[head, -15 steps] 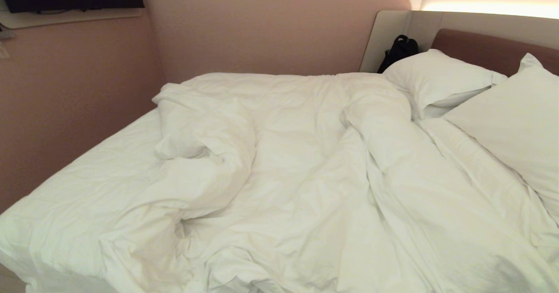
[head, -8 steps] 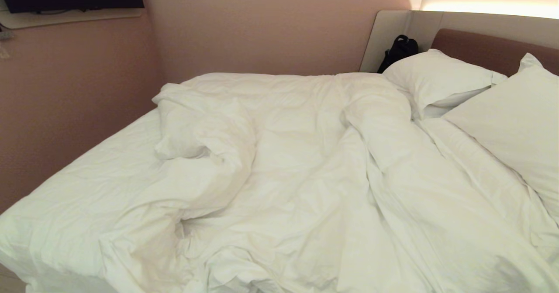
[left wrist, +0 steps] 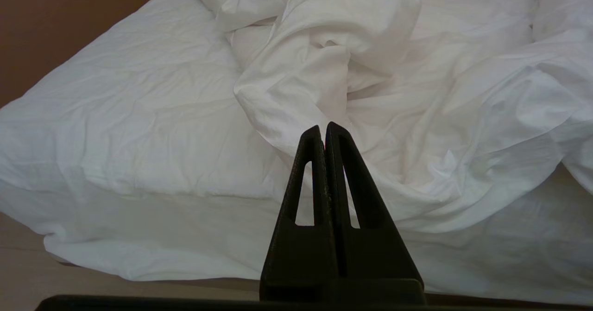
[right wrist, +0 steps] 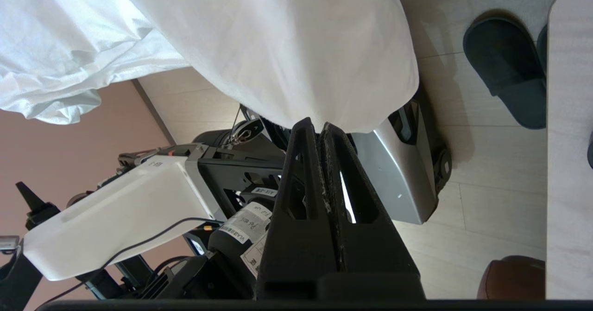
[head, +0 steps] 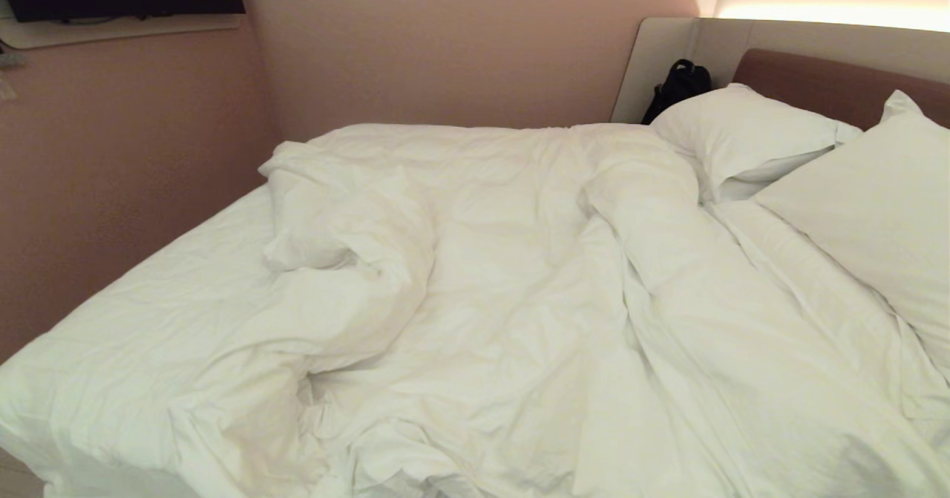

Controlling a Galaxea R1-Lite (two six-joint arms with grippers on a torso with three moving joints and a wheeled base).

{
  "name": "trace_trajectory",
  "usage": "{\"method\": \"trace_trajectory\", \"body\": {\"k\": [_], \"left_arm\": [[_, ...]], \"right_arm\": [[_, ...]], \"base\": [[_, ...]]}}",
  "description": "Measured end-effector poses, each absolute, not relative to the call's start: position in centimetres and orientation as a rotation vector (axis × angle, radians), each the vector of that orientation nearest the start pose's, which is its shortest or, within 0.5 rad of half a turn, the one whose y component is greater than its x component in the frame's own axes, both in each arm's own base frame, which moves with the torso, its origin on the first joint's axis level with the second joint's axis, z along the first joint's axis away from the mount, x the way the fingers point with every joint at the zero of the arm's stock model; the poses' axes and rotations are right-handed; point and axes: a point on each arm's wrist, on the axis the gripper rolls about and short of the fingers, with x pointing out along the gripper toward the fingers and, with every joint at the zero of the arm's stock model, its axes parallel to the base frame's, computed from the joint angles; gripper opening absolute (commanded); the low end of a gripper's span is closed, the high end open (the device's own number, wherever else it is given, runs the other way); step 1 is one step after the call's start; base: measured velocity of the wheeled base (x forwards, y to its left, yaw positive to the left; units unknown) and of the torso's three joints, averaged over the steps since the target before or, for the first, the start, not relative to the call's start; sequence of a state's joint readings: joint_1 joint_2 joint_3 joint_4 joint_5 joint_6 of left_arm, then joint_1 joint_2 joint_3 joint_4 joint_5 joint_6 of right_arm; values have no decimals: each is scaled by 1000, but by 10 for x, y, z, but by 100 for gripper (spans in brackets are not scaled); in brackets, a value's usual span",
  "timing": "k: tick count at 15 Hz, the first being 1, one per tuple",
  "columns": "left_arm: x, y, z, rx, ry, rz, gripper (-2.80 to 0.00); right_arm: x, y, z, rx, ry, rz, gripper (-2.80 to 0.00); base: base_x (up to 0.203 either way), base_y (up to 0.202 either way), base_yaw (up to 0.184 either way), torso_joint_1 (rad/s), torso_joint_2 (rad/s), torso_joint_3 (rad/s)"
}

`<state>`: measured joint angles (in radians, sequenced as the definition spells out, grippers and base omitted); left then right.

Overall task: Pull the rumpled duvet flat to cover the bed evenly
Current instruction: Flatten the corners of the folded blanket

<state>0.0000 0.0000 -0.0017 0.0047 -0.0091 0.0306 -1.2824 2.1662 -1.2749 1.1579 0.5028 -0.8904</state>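
- The right gripper (right wrist: 321,126) has its black fingers pressed together, pinching the hanging edge of the thick white wrinkled duvet (right wrist: 296,47) over the pale floor.
- The left gripper (left wrist: 323,128), fingers pressed together and empty, points at the duvet, apart from it.
- A white label on the robot is unreadable.
- The duvet lies bunched on the low white-sheeted bed (head: 111,320), soft and puffy.

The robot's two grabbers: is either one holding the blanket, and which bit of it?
The right gripper pinches the duvet at its hanging edge. The left gripper is shut on nothing.
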Motion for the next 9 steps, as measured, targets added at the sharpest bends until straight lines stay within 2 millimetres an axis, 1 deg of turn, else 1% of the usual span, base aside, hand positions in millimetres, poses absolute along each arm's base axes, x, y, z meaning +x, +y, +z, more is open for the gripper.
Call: {"method": "trace_trajectory", "body": {"k": [5, 7, 9], "left_arm": [[-23, 0, 76, 31, 3, -9, -280], [-23, 0, 76, 30, 2, -9, -280], [-23, 0, 76, 30, 3, -9, -280]], "right_arm": [[94, -273, 70, 844, 1306, 129, 0], [102, -269, 69, 803, 1351, 161, 0], [114, -263, 68, 757, 1389, 196, 0]], "base": [[0, 0, 0, 0, 0, 0], [0, 0, 0, 0, 0, 0], [0, 0, 0, 0, 0, 0]]}}
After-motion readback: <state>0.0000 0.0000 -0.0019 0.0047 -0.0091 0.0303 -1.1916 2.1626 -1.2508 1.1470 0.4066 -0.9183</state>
